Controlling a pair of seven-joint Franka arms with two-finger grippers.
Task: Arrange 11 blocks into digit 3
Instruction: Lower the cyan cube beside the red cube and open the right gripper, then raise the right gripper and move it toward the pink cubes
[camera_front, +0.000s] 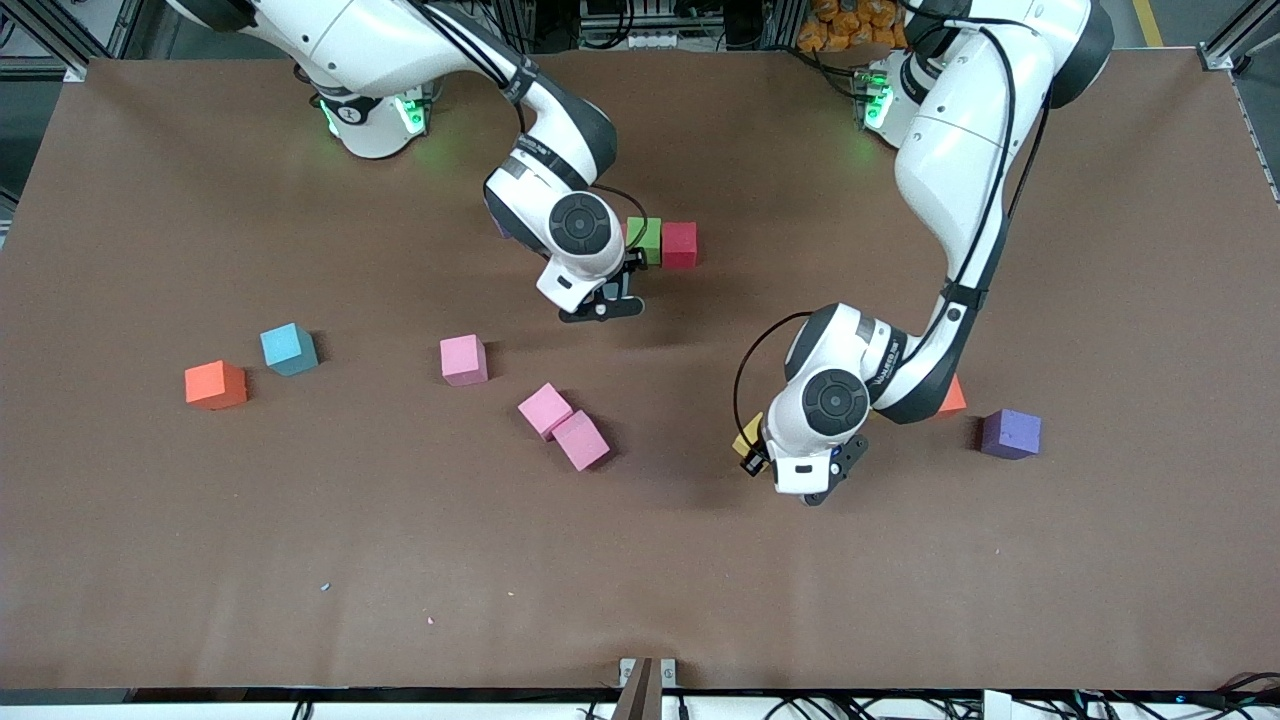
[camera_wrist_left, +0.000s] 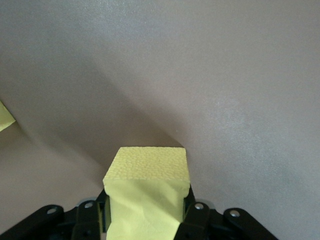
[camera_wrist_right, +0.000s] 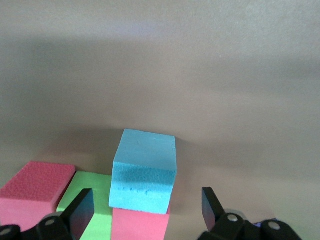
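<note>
A yellow block (camera_wrist_left: 147, 192) is sitting clamped between the closed fingers of the left gripper (camera_front: 752, 455), which is hanging over bare table (camera_front: 640, 560) (only a corner of the block is peeking out in the front view). Taking that yellow block as the landmark: an orange block (camera_front: 952, 397) is lying toward the left arm's end, half hidden by the arm, and a purple block (camera_front: 1010, 434) is sitting past it the same way. Toward the right arm's end two pink blocks (camera_front: 563, 425) are touching each other, then a single pink block (camera_front: 463, 360), a light blue block (camera_front: 288, 349) and another orange block (camera_front: 215, 385). Farther from the camera, a green block (camera_front: 648, 240) and a red block (camera_front: 679, 245) are sitting side by side, touching. The right gripper (camera_wrist_right: 147, 207) is hovering open over a light blue block (camera_wrist_right: 143, 171) that is resting on the table against the near side of a red one beside them.
</note>
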